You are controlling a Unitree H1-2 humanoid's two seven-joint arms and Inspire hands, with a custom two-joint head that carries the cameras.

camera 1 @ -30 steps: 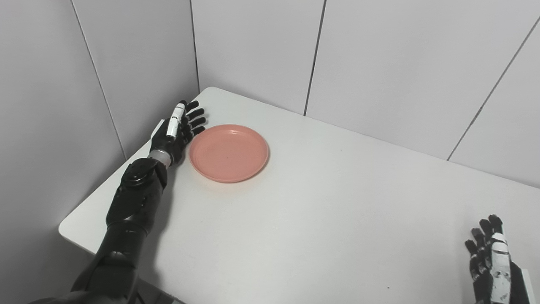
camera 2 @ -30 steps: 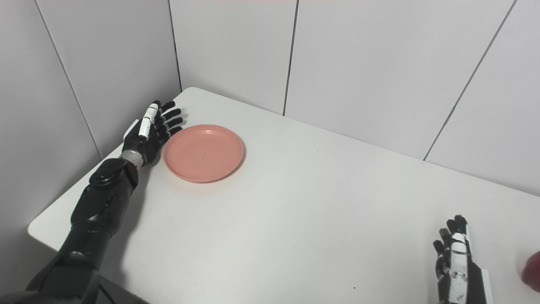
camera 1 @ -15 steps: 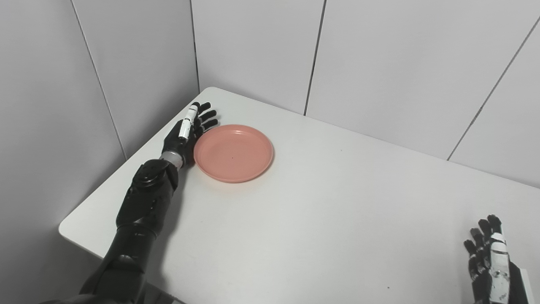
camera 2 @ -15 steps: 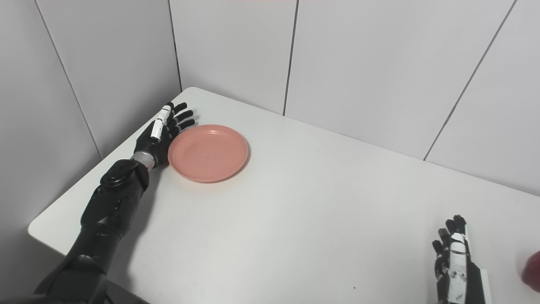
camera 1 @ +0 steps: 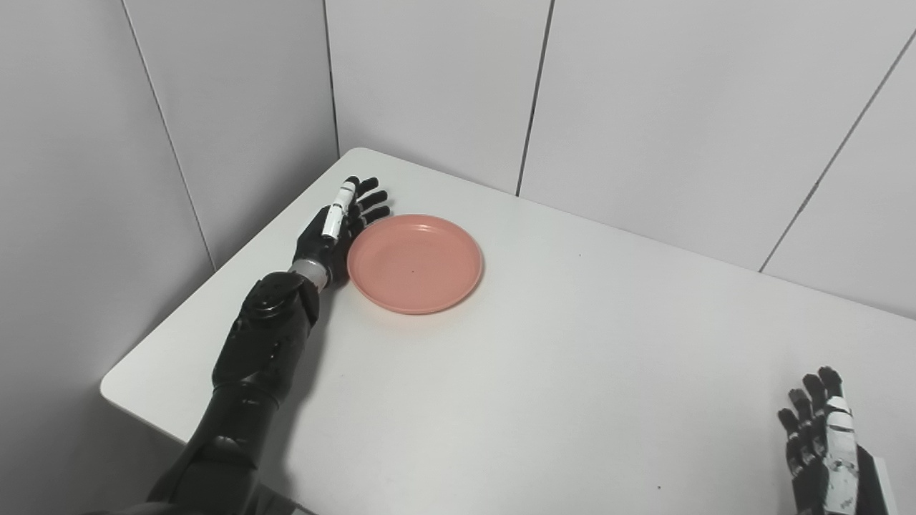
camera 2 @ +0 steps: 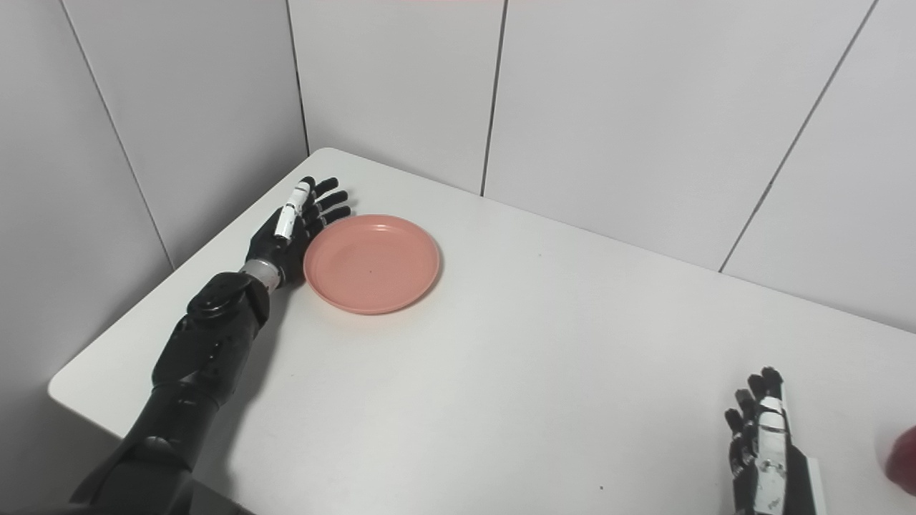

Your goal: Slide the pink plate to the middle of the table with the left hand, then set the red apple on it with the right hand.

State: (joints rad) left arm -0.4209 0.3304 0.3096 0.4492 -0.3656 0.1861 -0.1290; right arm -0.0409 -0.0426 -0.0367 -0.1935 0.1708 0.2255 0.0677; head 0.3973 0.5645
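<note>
**Q.** What is the pink plate (camera 1: pixel 415 263), and how will it handle?

**A.** A shallow round dish, lying flat and right way up on the white table (camera 1: pixel 544 372), in the far left part of the top and well short of the middle. It looks like thin, stiff plastic: probably light, not fragile, and likely to glide easily on the smooth surface. No grip is needed; the place to bear on is the outer rim on its left side, low down, so that the push runs along the table and does not tip the dish.

**Q.** Which way does it point?

**A.** Being round, it has no long axis and no heading; only its open face matters, and that faces up.

**Q.** How does the left hand (camera 1: pixel 336 225) stand to it?

**A.** It is set edge-on beside the plate's left rim, fingers (camera 1: pixel 371 202) straight and spread, grasping nothing. It appears to touch the rim, though the contact line itself is hidden.

**Q.** And the right hand (camera 2: pixel 764 447)?

**A.** It waits at the near right corner, well apart from the plate, fingers extended and empty.

**Q.** Where is the red apple (camera 2: pixel 903 468)?

**A.** Only a dark red sliver shows at the right edge of the right eye view, just beside the right hand; its shape cannot be judged
</note>
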